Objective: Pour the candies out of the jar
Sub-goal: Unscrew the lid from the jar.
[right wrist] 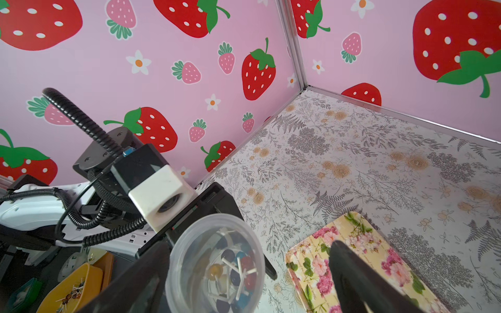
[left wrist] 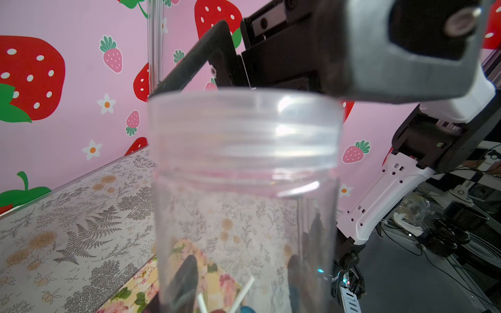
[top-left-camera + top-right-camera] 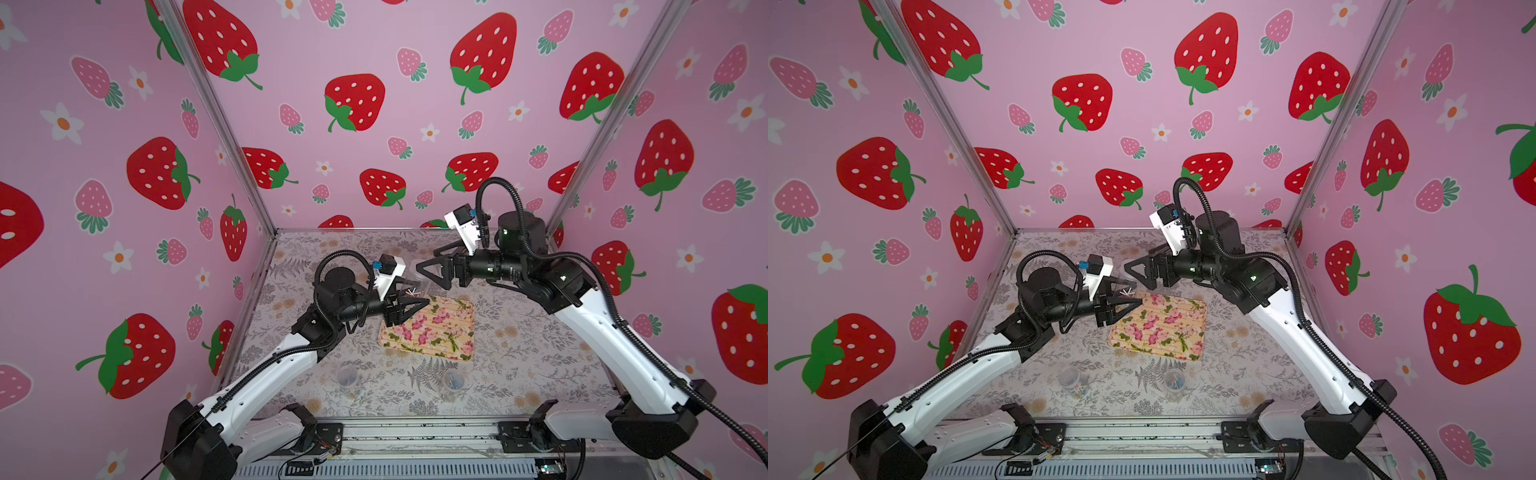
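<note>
A clear jar (image 3: pixel 419 281) (image 3: pixel 1126 277) (image 2: pixel 244 195) hangs upright over the far left corner of the flowered tray (image 3: pixel 432 332) (image 3: pixel 1163 328). My left gripper (image 3: pixel 415 302) (image 3: pixel 1128 302) (image 2: pixel 241 260) is shut on its lower body. A translucent screw lid (image 2: pixel 244 127) (image 1: pixel 217 260) sits on top. The candies (image 1: pixel 233 268) (image 2: pixel 245 309), small lollipops with round coloured heads and white sticks, lie at the jar's bottom. My right gripper (image 3: pixel 424 261) (image 3: pixel 1136 259) (image 1: pixel 248 246) is open at lid height, one finger on each side of the lid, with a wide gap on the tray side.
Two more clear jars (image 3: pixel 347 376) (image 3: pixel 453 380) stand near the front edge of the table (image 3: pixel 519 332). The pink strawberry walls (image 3: pixel 374 124) close the back and both sides. A yellow bowl (image 1: pixel 73 287) sits outside the cell.
</note>
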Controlling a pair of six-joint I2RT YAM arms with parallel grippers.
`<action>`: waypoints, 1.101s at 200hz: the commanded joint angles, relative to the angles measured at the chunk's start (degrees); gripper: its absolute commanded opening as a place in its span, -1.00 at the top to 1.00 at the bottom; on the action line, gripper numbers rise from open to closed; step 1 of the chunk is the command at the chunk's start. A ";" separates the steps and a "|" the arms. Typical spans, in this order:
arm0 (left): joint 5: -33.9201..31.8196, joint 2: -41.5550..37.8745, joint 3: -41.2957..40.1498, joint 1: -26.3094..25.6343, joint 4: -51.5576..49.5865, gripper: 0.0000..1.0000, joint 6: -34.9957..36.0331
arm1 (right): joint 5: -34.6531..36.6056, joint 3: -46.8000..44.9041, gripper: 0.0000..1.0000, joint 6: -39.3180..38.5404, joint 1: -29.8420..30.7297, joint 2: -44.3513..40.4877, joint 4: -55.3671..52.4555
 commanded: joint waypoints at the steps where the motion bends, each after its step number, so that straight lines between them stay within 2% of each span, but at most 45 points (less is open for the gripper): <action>1: 0.02 -0.33 0.21 -0.13 1.92 0.13 0.65 | 1.46 0.93 -0.84 0.83 1.33 1.24 -0.32; 31: -0.13 -0.33 0.08 -0.13 2.26 0.13 0.47 | 1.76 1.49 -0.76 0.31 2.30 2.32 -0.69; 78: 0.07 -0.33 0.08 -0.13 1.98 0.13 0.47 | 1.36 1.11 -0.32 -0.46 2.40 1.91 0.65; 120: 0.83 -0.24 -0.05 -0.13 2.03 0.13 0.12 | -0.48 3.20 -0.13 -4.07 2.31 2.76 0.33; 141: 1.53 -0.33 0.20 -0.15 1.77 0.13 -0.13 | -5.60 4.10 -0.05 -7.81 0.97 3.23 1.28; 145: 1.76 -0.33 0.28 -0.13 1.70 0.13 -0.14 | -6.63 4.05 0.01 -8.33 0.61 3.23 1.73; 180: 3.06 -0.33 0.73 -0.13 1.62 0.13 -0.56 | -22.72 2.67 0.06 -10.95 -4.66 4.57 11.54; 198: 3.69 -0.30 1.07 -0.13 1.55 0.12 -0.75 | -27.57 4.39 0.06 -14.90 -5.95 6.00 11.86; 220: 3.83 -0.18 1.27 -0.13 1.41 0.12 -0.93 | -29.81 6.83 0.06 -18.48 -6.69 7.54 11.17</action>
